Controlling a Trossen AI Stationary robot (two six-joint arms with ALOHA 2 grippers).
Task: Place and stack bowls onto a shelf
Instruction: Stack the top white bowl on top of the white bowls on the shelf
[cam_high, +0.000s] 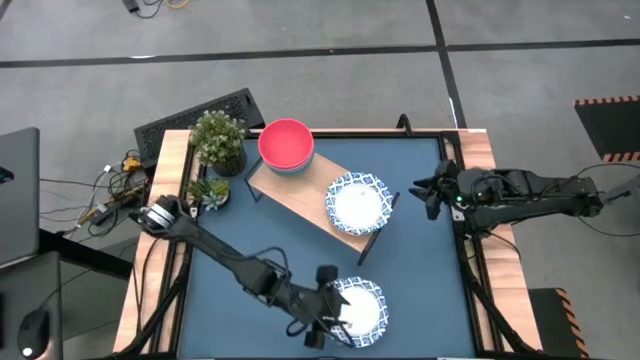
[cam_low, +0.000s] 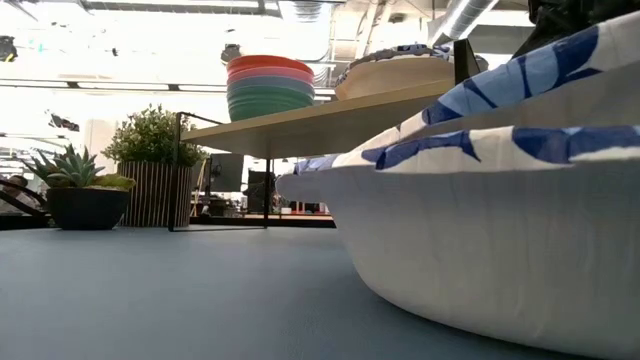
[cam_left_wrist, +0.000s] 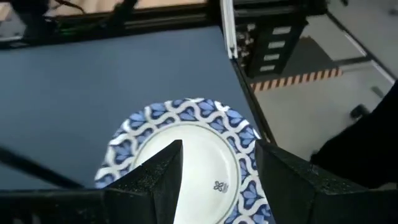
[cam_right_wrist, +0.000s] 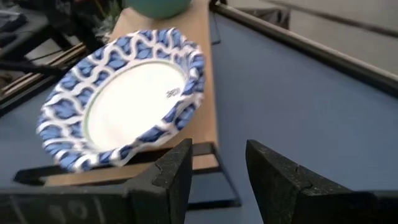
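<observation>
The light-wood shelf (cam_high: 290, 195) stands slantwise at the far side of the table. The pink bowl (cam_high: 286, 143) sits on it, nested in the green bowl (cam_low: 270, 100), beside a white blue-rimmed bowl (cam_high: 358, 203) on its right end. Near the table's front edge lie two more white bowls, one (cam_low: 540, 70) tilted inside the other (cam_low: 500, 260). My left gripper (cam_high: 335, 305) is open at their left rim. One finger (cam_left_wrist: 165, 174) is over the bowl's inside and the other (cam_left_wrist: 283, 174) is outside it. My right gripper (cam_high: 428, 190) hangs open to the right of the shelf. My left gripper stands above the left rim (cam_left_wrist: 249, 186) of the top white bowl, coming from the table's left and slanting down. Whether either finger touches the bowl, I cannot tell.
Two small potted plants (cam_high: 218, 140) (cam_high: 207, 192) stand at the shelf's left end. A keyboard (cam_high: 200, 115) lies beyond the table's far left corner. Bare blue tabletop (cam_high: 430, 270) lies between the shelf and the front bowls.
</observation>
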